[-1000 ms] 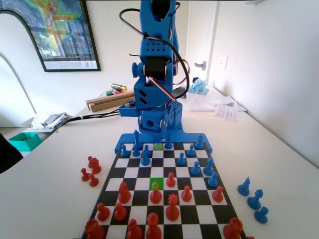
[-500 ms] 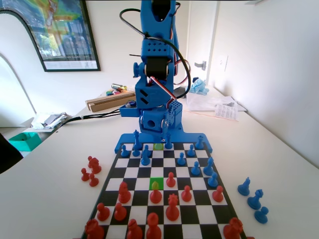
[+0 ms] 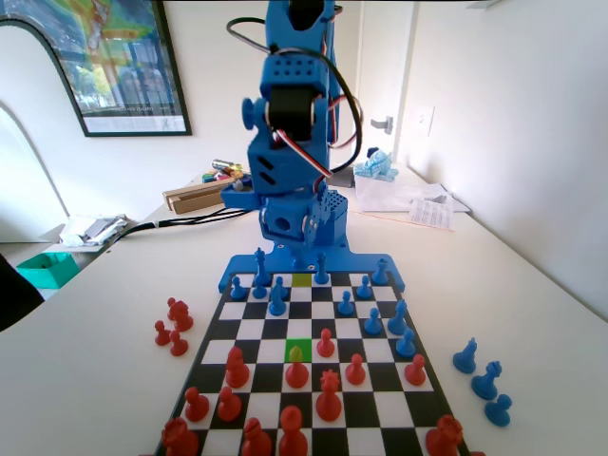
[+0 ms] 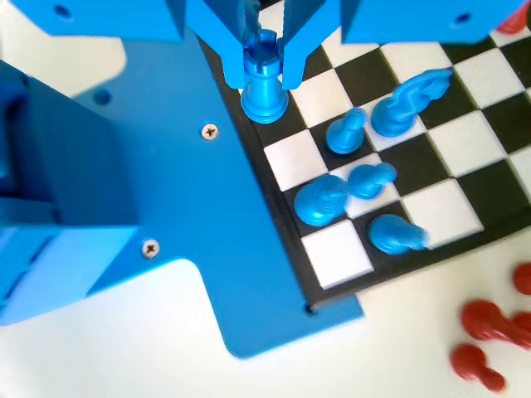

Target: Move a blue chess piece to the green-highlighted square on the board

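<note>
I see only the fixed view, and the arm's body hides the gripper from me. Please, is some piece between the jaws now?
Observer: Yes. In the wrist view the gripper is closed on the head of a blue piece.
Operator: Is it a pawn?
Observer: It seems not. Its top is notched like a castle, unlike the round-headed pawn nearby.
Operator: Where is it?
Observer: Over a black square in the edge row of the board. I cannot tell if it is lifted.
</note>
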Robot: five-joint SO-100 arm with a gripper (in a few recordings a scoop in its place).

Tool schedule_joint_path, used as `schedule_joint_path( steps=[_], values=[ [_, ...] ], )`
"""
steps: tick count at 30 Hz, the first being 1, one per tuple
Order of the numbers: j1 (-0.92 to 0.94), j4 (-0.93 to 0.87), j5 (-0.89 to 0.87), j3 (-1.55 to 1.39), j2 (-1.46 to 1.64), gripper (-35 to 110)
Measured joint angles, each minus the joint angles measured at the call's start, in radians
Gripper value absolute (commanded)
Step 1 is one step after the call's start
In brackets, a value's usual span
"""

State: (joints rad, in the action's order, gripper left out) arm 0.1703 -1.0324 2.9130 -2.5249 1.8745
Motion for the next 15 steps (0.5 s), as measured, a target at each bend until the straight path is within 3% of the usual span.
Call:
schedule_joint_path(
  steps=[9,15],
  values=[
    [0.049,-0.201,0.000,0.270,-0.044,1],
    [0.023,-0.221,-0.161,0.394,-0.126,1]
  ],
)
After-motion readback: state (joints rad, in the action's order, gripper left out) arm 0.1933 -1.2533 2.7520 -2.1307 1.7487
